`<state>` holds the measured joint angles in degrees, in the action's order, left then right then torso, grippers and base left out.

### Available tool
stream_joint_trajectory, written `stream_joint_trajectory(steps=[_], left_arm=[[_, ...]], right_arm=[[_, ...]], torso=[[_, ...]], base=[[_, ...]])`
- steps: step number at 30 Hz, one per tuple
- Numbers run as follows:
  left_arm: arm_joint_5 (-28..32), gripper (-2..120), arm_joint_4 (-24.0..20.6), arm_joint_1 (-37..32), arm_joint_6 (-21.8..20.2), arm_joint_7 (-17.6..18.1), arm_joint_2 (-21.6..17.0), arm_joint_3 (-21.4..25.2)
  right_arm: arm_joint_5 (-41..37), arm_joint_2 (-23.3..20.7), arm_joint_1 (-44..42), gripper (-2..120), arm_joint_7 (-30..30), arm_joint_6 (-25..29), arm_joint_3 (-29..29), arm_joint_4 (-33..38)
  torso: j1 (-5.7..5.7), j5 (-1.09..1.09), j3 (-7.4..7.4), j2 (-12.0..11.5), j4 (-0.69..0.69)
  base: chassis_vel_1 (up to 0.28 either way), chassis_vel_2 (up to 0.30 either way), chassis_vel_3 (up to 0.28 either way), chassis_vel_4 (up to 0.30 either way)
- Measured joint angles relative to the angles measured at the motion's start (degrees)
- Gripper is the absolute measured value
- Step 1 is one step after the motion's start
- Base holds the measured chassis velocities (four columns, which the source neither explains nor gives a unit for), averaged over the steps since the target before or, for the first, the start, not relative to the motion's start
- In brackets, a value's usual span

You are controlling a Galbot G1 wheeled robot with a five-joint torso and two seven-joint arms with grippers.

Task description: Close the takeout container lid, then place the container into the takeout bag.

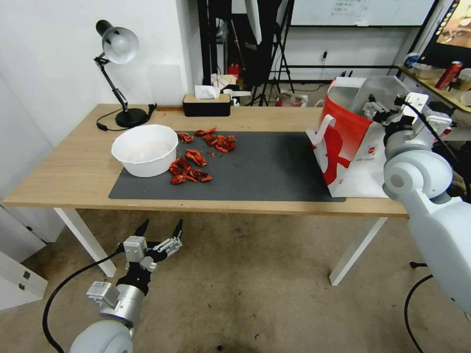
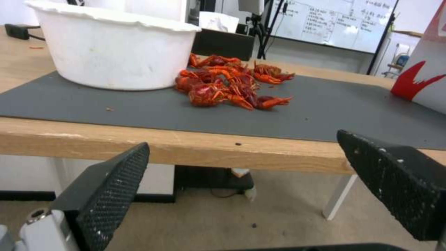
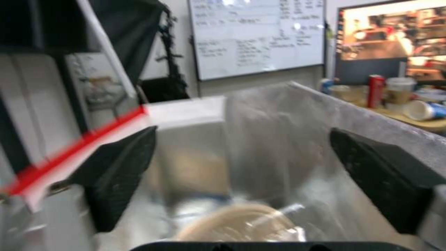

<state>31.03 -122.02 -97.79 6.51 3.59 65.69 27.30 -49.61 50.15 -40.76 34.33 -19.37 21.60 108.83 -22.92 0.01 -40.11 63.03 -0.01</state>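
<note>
Right pincer point(image 3: 241, 181) sits over the takeout bag's point(image 1: 343, 142) mouth, fingers apart, holding nothing. Left pincer point(image 1: 160, 229) hangs spread below the desk point(image 1: 73, 166).

In the head view, the surface point(image 1: 73, 171) is spread across the middle of the frame, with a mat point(image 1: 265, 166) laid on it. A bowl point(image 1: 145, 149) is set on the mat's left end, and crayfish point(image 1: 196, 159) are scattered just right of it. The takeout bag point(image 1: 353, 142) is stood on the mat's right end. A lamp point(image 1: 120, 73) is placed at upper left, a tissue box point(image 1: 206, 103) behind the mat. The left gripper point(image 1: 160, 230) is held below the surface's near edge at lower left; the right gripper point(image 3: 241, 181) is positioned inside the bag's mouth.
</note>
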Motion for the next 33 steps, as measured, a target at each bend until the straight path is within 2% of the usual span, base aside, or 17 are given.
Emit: stream_joint_trajectory(steps=[9, 15, 17, 18, 20, 21, 23, 25, 27, 28, 31, 33], left_arm=[[-0.1, 100, 0.0, 0.1, -0.1, -0.2, 0.2, 0.9], [-0.2, 100, -0.1, -0.1, 0.1, -0.2, 0.1, 2.8], [-0.8, 100, -0.1, -0.4, 0.8, -0.3, 0.4, 3.7], [-0.8, 100, -0.1, -0.4, 0.8, -0.3, 0.4, 3.7], [-2.0, 100, 0.7, -0.9, 2.3, -0.3, 0.9, 4.3], [-2.0, 100, 0.7, -0.9, 2.3, -0.3, 0.9, 4.3], [-2.3, 100, 1.4, -1.0, 3.2, -0.8, 1.0, 4.5], [-2.3, 100, 1.5, -1.0, 3.3, -0.9, 1.0, 4.5], [-2.4, 100, 2.3, -1.0, 3.6, -2.0, 1.1, 5.1], [-2.4, 100, 2.3, -1.0, 3.6, -2.0, 1.1, 5.1], [-2.5, 100, 2.5, -1.8, 4.0, -2.6, 1.3, 6.1], [-2.5, 100, 2.7, -1.8, 4.1, -2.5, 1.3, 6.3]], right_arm=[[-2.6, -1.3, 1.9, 100, -5.2, 3.4, -0.7, 2.5], [-3.4, -2.9, -0.2, 100, -13.6, 6.4, -0.6, 5.3], [-2.5, -3.6, -3.7, 100, -19.0, 7.4, -0.2, 7.5], [-2.5, -3.6, -3.7, 100, -19.0, 7.4, -0.2, 7.5], [-0.2, -4.2, -9.7, 100, -22.5, 8.5, 0.2, 10.6], [-0.2, -4.2, -9.7, 100, -22.5, 8.5, 0.2, 10.6], [2.6, -4.3, -15.4, 100, -24.1, 9.5, 1.3, 13.1], [3.0, -4.3, -16.1, 100, -24.3, 9.7, 1.4, 13.4], [7.2, -3.4, -22.6, 100, -26.0, 11.8, 2.3, 14.9], [7.2, -3.4, -22.6, 100, -26.0, 11.8, 2.3, 14.9], [12.2, -0.8, -32.7, 100, -28.3, 16.0, 4.1, 16.3], [13.8, 0.0, -35.2, 100, -28.7, 17.4, 4.6, 16.3]], torso=[[0.0, 0.0, 0.0, 0.0, 0.01], [0.0, 0.0, 0.0, 0.0, 0.01], [0.0, -0.02, 0.0, 0.0, 0.01], [0.0, -0.02, 0.0, 0.0, 0.01], [0.0, 0.0, 0.0, 0.0, 0.01], [0.0, 0.0, 0.0, 0.0, 0.01], [0.0, -0.01, 0.01, 0.0, 0.0], [0.01, -0.01, 0.0, 0.0, -0.01], [0.01, 0.0, 0.0, 0.0, -0.01], [0.01, 0.0, 0.0, 0.0, -0.01], [0.01, 0.0, 0.0, 0.0, 0.01], [0.01, 0.0, 0.0, 0.0, 0.0]], base=[[0.0, 0.0, 0.0, 0.0], [0.0, 0.0, 0.0, 0.0], [0.0, 0.0, 0.0, 0.0], [0.0, 0.0, 0.0, 0.0], [0.0, 0.0, 0.0, 0.0], [0.0, 0.0, 0.0, 0.0], [0.0, 0.0, 0.0, 0.0], [0.0, 0.0, 0.0, 0.0], [0.0, 0.0, 0.0, 0.0], [0.0, 0.0, 0.0, 0.0], [0.0, 0.0, 0.0, 0.0], [0.0, 0.0, 0.0, 0.0]])
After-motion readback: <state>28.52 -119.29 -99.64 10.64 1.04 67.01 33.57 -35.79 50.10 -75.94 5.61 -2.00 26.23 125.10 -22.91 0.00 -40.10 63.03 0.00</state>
